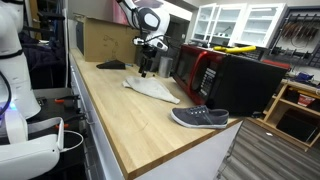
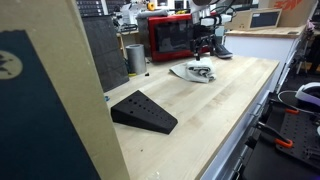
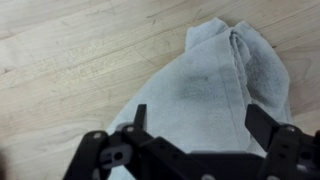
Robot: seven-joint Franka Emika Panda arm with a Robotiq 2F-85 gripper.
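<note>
Fingers spread wide above pale towel, towel's lower edge hidden behind them, wooden counter beneath

There is one pale towel, one grey shoe, one black wedge, one red microwave and more than one cardboard box.
</note>
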